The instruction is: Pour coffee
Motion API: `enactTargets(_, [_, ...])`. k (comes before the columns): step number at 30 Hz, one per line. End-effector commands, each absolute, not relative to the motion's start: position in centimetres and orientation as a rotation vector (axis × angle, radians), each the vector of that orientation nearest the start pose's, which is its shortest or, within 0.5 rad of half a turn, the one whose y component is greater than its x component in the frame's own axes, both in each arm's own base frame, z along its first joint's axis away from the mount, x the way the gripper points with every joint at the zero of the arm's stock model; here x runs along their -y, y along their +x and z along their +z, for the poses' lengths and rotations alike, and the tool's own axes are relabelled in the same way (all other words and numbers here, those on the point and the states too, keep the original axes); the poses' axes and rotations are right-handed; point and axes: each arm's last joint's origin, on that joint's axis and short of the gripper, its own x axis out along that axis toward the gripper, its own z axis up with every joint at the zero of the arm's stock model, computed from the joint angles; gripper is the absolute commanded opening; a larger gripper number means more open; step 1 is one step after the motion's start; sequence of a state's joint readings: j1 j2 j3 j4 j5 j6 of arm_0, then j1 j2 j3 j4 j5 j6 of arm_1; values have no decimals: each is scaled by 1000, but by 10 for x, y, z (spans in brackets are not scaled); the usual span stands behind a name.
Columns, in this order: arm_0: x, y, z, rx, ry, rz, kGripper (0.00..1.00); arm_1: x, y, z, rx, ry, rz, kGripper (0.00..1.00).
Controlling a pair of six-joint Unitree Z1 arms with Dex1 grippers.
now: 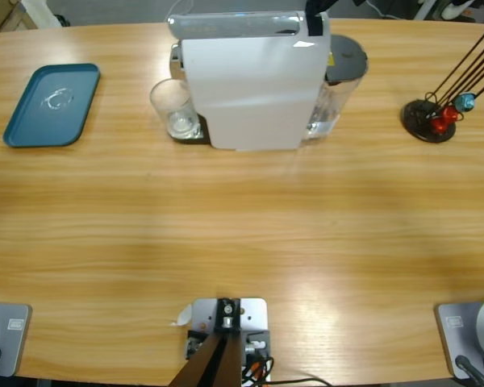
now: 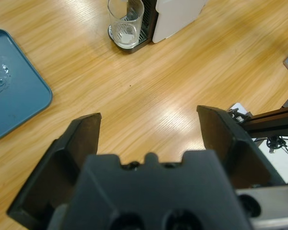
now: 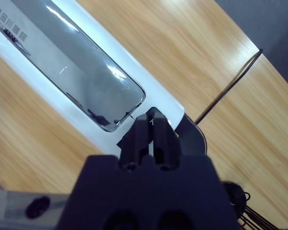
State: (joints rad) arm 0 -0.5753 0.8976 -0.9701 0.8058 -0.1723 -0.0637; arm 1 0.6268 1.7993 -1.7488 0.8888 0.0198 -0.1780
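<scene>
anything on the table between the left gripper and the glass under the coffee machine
Nothing: in the left wrist view the stretch from the left gripper to the glass is bare wooden table. The blue tray lies off to one side.

Wooden table (image 1: 242, 234): teal tray (image 1: 52, 106), coffee machine (image 1: 254, 81) (white), capsule stand (image 1: 429, 121).

Coffee machine (image 1: 254, 81) at the far middle of the table (image 1: 242, 242). Glass (image 1: 173, 108) just left of it, on the drip tray (image 1: 195, 134). Tray (image 1: 52, 105) well apart at far left. Capsule stand (image 1: 429, 119) at far right.
</scene>
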Motion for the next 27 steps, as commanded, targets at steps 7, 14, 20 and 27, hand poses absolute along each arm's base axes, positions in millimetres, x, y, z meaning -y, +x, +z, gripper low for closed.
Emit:
enactTargets(7, [56,73,359,-808,92,-664,876,-200,296,385,-903,-472,638,0])
enactTargets(14, [56,73,359,-805,92,-664,876,-200,295,384,-906,-471,642,0])
enactTargets(20, [56,73,359,-805,91,-664,876,-200,295,385,-901,-471,640,0])
enactTargets(27, [56,73,359,-808,92,-664,876,-188,282,406,-839,-479,589,0])
